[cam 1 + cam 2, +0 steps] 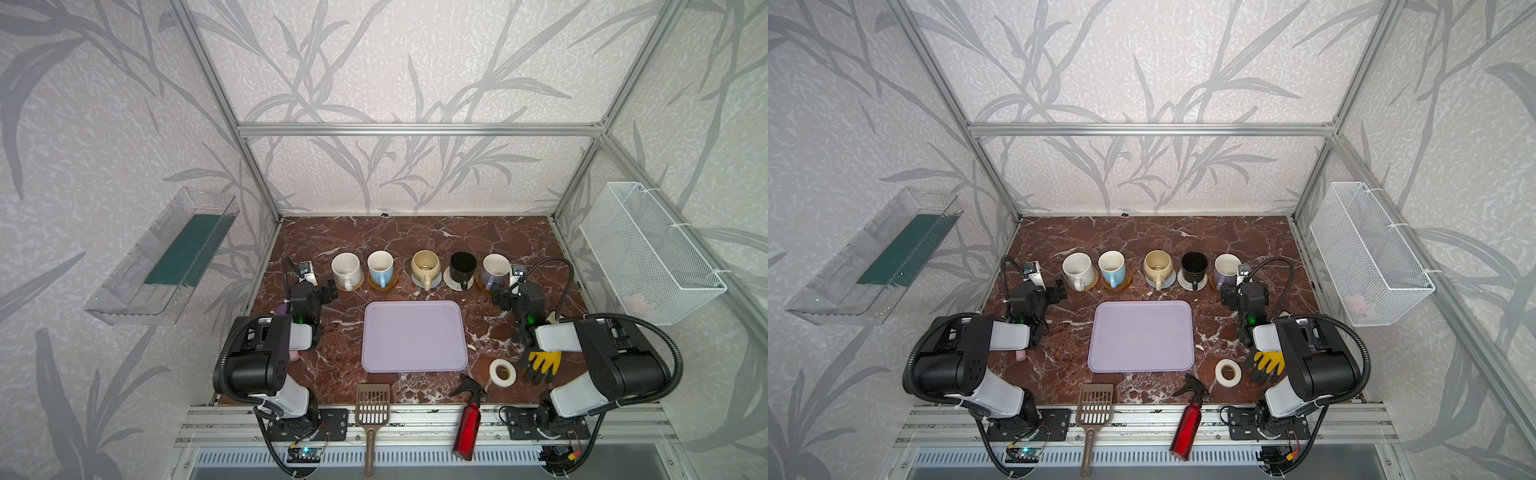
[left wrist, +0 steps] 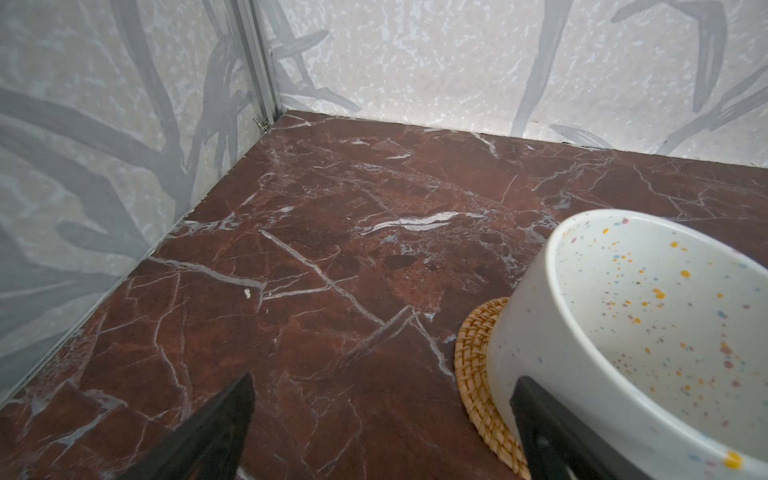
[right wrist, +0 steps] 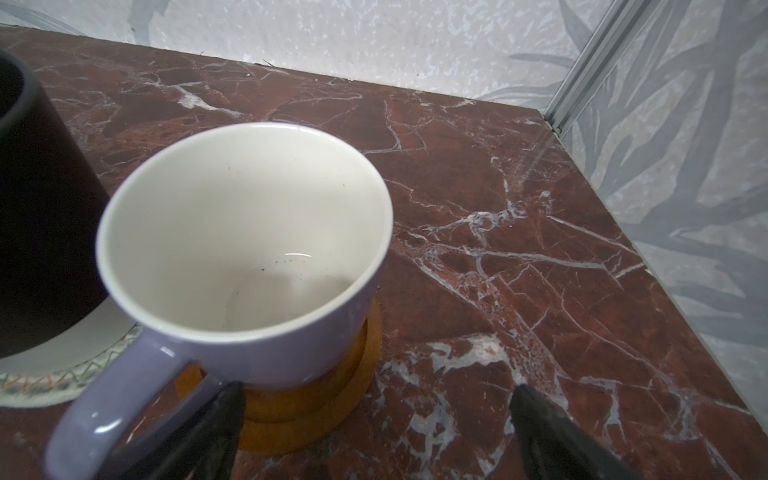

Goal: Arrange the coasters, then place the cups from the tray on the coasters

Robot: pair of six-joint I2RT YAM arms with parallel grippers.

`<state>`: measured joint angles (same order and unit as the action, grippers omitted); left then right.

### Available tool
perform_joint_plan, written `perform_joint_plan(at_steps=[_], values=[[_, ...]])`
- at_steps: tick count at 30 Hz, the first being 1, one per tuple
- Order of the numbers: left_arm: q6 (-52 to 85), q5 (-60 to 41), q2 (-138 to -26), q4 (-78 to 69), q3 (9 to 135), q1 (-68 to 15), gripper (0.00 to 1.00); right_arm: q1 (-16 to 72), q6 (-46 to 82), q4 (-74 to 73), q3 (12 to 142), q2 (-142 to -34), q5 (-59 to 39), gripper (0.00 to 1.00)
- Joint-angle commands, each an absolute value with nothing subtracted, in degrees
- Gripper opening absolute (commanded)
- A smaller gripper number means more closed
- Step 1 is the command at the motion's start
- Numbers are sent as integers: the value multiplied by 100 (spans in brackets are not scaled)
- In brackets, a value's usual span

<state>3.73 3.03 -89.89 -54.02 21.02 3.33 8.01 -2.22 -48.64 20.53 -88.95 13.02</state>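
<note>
Five cups stand in a row, each on a coaster, behind the bare lavender tray (image 1: 413, 336): white speckled (image 1: 345, 269), light blue (image 1: 380, 266), cream-yellow (image 1: 425, 266), black (image 1: 463, 266) and lavender (image 1: 496, 269). My left gripper (image 1: 330, 289) hangs open just left of the speckled cup (image 2: 623, 332) and its orange-tan woven coaster (image 2: 473, 357), holding nothing; in the left wrist view its jaws (image 2: 384, 386) span bare marble. My right gripper (image 3: 378, 392) is open beside the lavender cup (image 3: 249, 232) on an amber coaster (image 3: 316, 399), with nothing between its fingers.
A white tape roll (image 1: 502, 372), a yellow-and-black glove (image 1: 542, 363), a red spray bottle (image 1: 467, 419) and a brown slotted scoop (image 1: 372, 409) lie along the table's front. A white wire basket (image 1: 648, 249) hangs on the right wall and a clear bin (image 1: 166, 257) on the left.
</note>
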Motion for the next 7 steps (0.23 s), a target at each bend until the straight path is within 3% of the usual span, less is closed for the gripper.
perform_joint_plan(at_steps=[1, 7], values=[[213, 220, -8999, -5281, 2233, 314, 99, 773, -198, -5124, 2197, -8868, 1371, 99], [216, 238, -9009, -5243, 2256, 316, 99, 773, -193, -5124, 2197, -8868, 1369, 99]])
